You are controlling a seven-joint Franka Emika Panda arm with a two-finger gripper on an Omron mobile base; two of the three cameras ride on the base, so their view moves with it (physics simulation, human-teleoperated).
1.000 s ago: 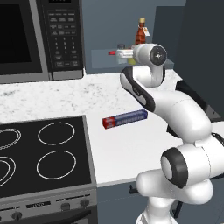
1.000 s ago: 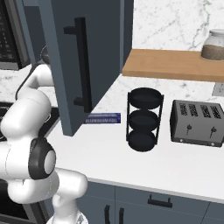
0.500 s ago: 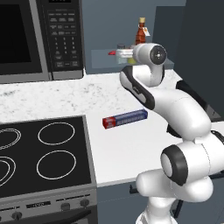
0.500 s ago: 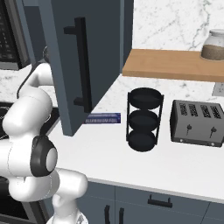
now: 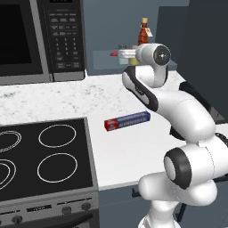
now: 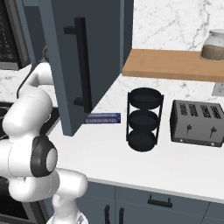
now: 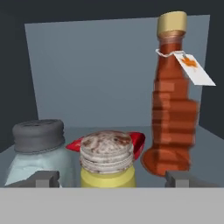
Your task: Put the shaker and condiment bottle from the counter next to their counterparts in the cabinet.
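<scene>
Cabinet (image 7: pixel 109 65), dark blue-grey wall unit, door swung open – shelf contents and claw, as found

1. Shaker (image 7: pixel 107 159): small yellow cylinder with a mottled pinkish-brown top, upright at the front of the shelf, between the two finger tips (image 7: pixel 43 178) of the gripper (image 7: pixel 111 181). The jaws stand wide, one tip on each side of it with a gap showing on both sides; nothing is held. Judged light, rigid and smooth-sided, easy to topple because short and narrow; best taken around the yellow body below the ridged cap

2. Condiment bottle (image 7: pixel 173 109): red-brown, ribbed, narrow neck, tan cap, white tag with a red mark hanging at the neck. Upright on the same shelf, to the right of the shaker and a little further back, apart from it. Judged heavier and stiff, likely glass, so fragile if knocked; tall and top-heavy. The ribbed lower body offers the surest hold; the neck is narrow and the tag could get in the way

3. Pale glassy shaker (image 7: pixel 39 151): grey cap, just left of the yellow one, very close; contact cannot be told

4. Red condiment item (image 7: pixel 138 141): low, lying behind the yellow shaker, mostly hidden by it

5. Blue foil box (image 5: pixel 127 121): red end, lying flat on the white speckled counter (image 5: pixel 111 147) near the stove

Status: both task items judged placed beside their counterparts
</scene>
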